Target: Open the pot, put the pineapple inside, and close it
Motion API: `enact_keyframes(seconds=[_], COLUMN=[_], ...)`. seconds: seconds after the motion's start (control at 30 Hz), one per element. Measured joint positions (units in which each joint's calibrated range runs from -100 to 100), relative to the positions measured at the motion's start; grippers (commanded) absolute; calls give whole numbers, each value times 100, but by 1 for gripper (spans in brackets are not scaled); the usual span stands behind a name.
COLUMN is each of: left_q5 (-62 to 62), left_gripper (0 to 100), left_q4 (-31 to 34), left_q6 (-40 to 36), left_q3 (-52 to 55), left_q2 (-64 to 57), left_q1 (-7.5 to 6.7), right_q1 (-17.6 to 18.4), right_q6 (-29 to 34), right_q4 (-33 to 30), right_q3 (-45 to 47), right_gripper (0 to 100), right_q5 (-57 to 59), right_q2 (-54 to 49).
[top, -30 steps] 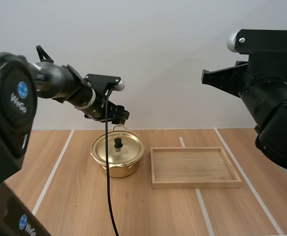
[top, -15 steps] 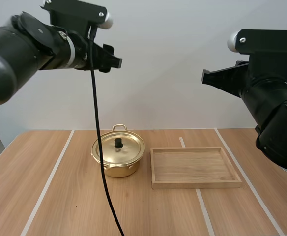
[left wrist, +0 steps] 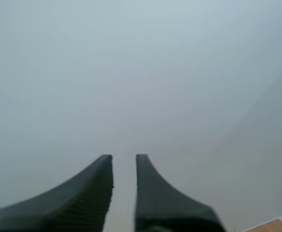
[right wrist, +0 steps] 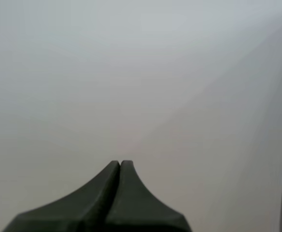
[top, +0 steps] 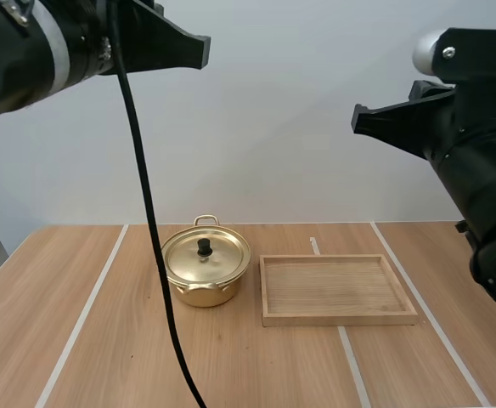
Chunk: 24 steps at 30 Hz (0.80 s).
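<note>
High view: I see the gold pot (top: 199, 287) standing on the desk (top: 129, 357), just left of the wooden tray (top: 340, 320) and apart from it by a narrow strip of bare wood. Its lid (top: 222, 257) sits on, level, with the black knob (top: 204, 246) at the centre, so I cannot tell what the pot holds. One loop handle faces the far wall and the other faces me. The tray lies flat with its long side across the desk, and its plain wooden floor shows from rim to rim. Both arms are raised well above the desk, the left arm (top: 27, 42) over the pot's side and the right arm (top: 469, 153) over the tray's side. In the left wrist view my left fingers (left wrist: 95, 188) stand a little apart, ribbed faces turned to each other, with nothing between them. In the right wrist view my right fingers (right wrist: 131, 203) are pressed together into one dark wedge, holding nothing.
</note>
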Motion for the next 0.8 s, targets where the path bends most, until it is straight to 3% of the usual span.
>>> enact_keyframes(seconds=[0.03, 0.3, 0.8], left_q5=[90, 578, 668], left_gripper=[0, 0, 0], left_q4=[160, 1442, 1566], left_q6=[-136, -1266, -1499], left_q3=[0, 16, 1406], left_q2=[-79, -857, -2131], left_q1=[0, 0, 0], right_q1=[0, 0, 0], right_q6=[0, 0, 0], right_q4=[0, 0, 0], right_q3=[0, 0, 159], right_gripper=[0, 0, 0], right_q5=[90, 190, 210], right_q2=[-86, -449, -944])
